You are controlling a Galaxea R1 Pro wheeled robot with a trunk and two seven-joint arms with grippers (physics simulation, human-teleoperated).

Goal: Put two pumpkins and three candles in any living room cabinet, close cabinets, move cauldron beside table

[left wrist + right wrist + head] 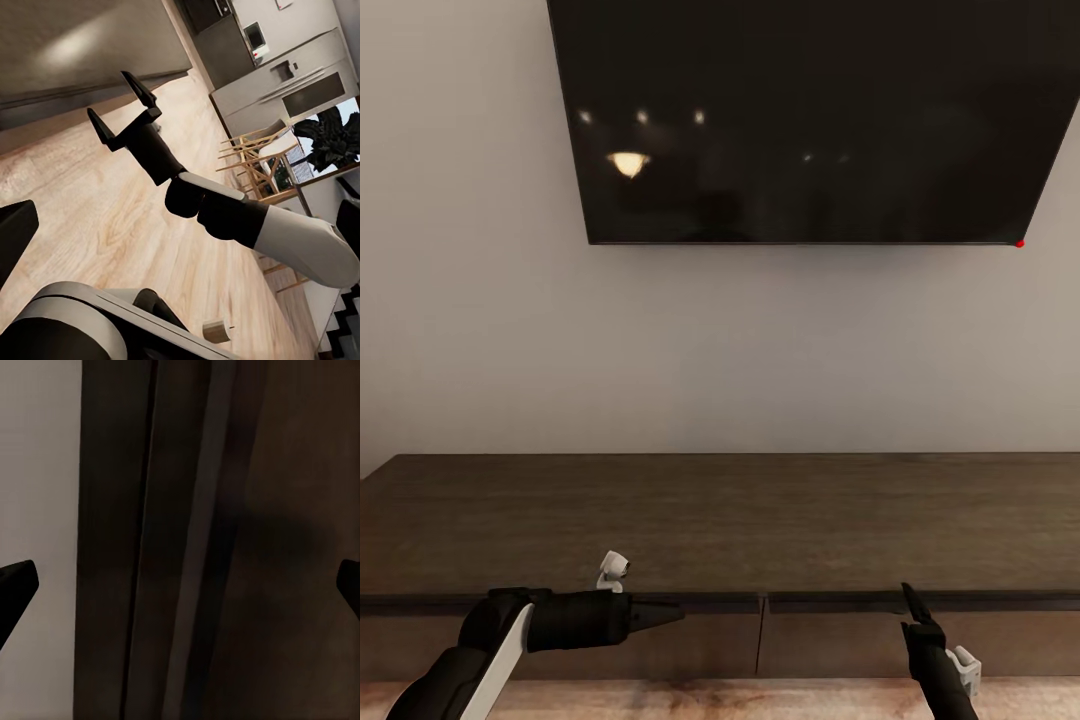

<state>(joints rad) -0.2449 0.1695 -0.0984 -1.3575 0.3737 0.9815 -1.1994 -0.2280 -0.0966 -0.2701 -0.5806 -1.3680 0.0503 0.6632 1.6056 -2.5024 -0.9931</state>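
Dark-brown cabinet [720,520] spans the low part of my fwd view, drawers shut. Right tool [124,105] spread wide by its front; left tool [660,612], can't tell.

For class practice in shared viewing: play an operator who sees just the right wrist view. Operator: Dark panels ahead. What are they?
Observer: In the head view, that is the cabinet front, below a wall TV.
Operator: Are the drawers shut?
Observer: Both drawer fronts in the head view sit flush.
Operator: Where's my other arm?
Observer: The left end effector points across the left drawer front, toward the right end effector.
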